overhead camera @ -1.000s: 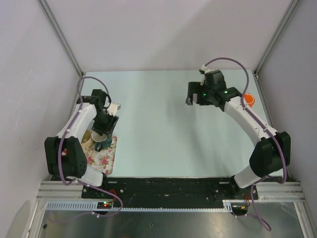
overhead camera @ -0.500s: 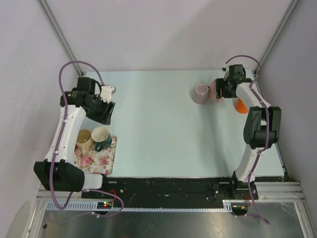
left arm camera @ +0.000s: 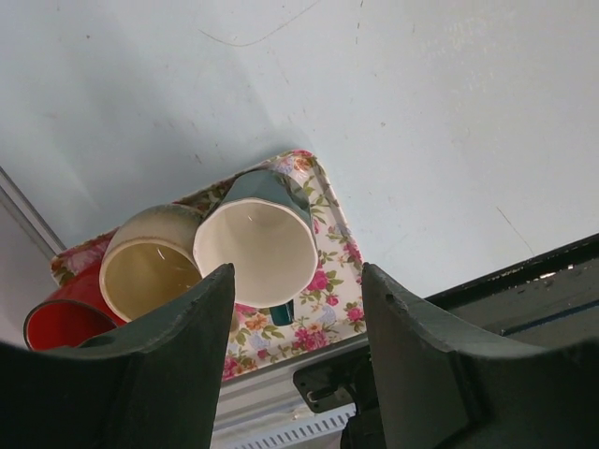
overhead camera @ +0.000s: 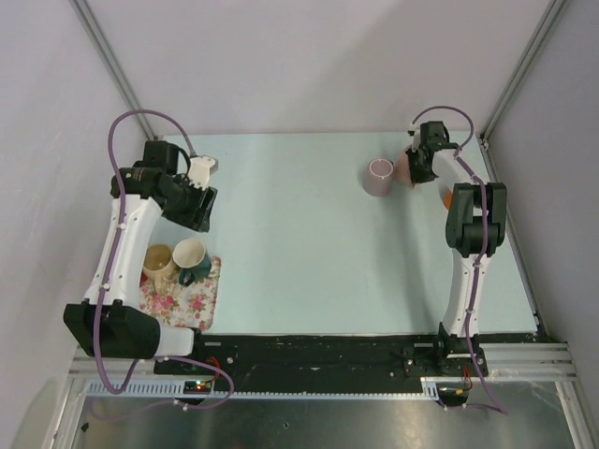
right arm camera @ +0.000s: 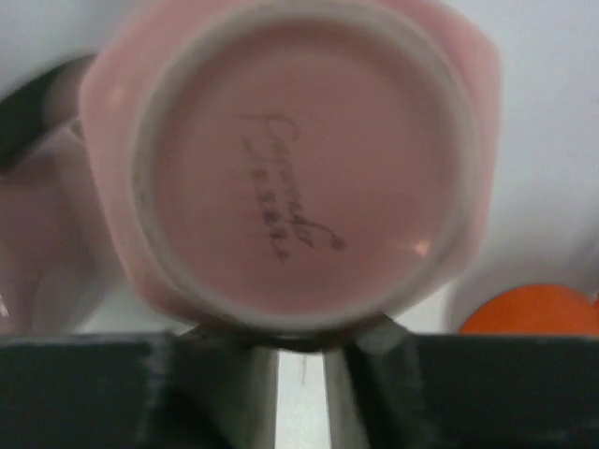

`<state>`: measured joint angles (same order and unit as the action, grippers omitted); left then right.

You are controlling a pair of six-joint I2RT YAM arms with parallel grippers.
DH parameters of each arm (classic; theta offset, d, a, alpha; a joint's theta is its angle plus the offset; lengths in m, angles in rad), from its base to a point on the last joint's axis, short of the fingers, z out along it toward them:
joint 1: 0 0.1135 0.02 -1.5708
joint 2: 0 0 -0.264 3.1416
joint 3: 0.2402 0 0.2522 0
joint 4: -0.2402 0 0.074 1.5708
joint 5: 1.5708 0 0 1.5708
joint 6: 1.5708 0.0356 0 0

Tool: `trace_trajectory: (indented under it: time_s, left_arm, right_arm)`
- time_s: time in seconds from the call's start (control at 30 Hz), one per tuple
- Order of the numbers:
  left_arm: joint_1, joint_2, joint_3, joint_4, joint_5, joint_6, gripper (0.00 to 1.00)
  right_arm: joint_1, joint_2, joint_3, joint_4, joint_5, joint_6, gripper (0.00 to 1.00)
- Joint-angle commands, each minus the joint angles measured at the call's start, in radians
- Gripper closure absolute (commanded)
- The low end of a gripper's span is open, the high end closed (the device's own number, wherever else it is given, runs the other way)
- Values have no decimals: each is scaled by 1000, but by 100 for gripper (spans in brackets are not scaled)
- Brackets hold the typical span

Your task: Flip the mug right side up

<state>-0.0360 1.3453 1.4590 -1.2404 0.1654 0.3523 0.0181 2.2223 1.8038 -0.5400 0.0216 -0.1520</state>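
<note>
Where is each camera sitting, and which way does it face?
Top external: above and behind the bases, looking down on the table; both arms, left gripper and right gripper show.
Left wrist: on the left arm, looking down at the floral tray; its fingers frame the bottom.
Right wrist: close up on the pink mug, base toward the lens; its fingers fill the bottom edge.
Shared: top and right wrist both show the pink mug; top and left wrist, the floral tray.

Bright, even light; the mug point(right arm camera: 299, 168) is blurred at the right wrist.
</note>
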Motion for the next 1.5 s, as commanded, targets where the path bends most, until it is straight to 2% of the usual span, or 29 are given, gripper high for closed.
trace_trajectory:
  time_s: [0.0, 0.1, 0.2, 0.33, 0.4, 0.5, 0.67, 0.77, 0.93, 1.1, 1.33, 1.47]
  left_arm:
    - [2, 1, 67, -18, 32, -21, 39]
    - [2, -8, 86, -21, 44, -22, 39]
    - [3, -9, 115, -20, 63, -27, 37]
    - [2, -12, 175, -21, 134, -44, 28]
    - [2, -18, 224, -20, 194, -54, 22]
    - [2, -26, 314, -18, 311, -68, 16]
    - [3, -22, 485, 15, 529, -135, 13]
    - [0, -14, 564, 62, 672, -227, 10]
    - [-33, -3, 651, 139, 851, -333, 1]
    - [-45, 24, 703, 205, 865, -415, 2]
    - [-46, 59, 746, 260, 823, -454, 9]
    - [-46, 72, 749, 281, 799, -482, 16]
  right_arm:
    - [6, 23, 66, 19, 18, -5, 91]
    - [4, -23, 44, 17, 45, -8, 99]
    - [1, -106, 24, 25, 83, 0, 100]
    - [1, -302, 20, 37, 84, 75, 100]
    - [10, -421, 2, 67, 21, 141, 100]
    - [52, -593, -76, 200, -133, 240, 100]
    - [243, -792, -256, 510, -382, 424, 100]
    - [378, -806, -302, 710, -515, 556, 100]
    - [548, -753, -258, 906, -598, 685, 100]
    - [647, -667, -155, 956, -666, 752, 100]
    - [704, -630, -121, 986, -688, 796, 100]
    - [718, -631, -125, 999, -690, 811, 100]
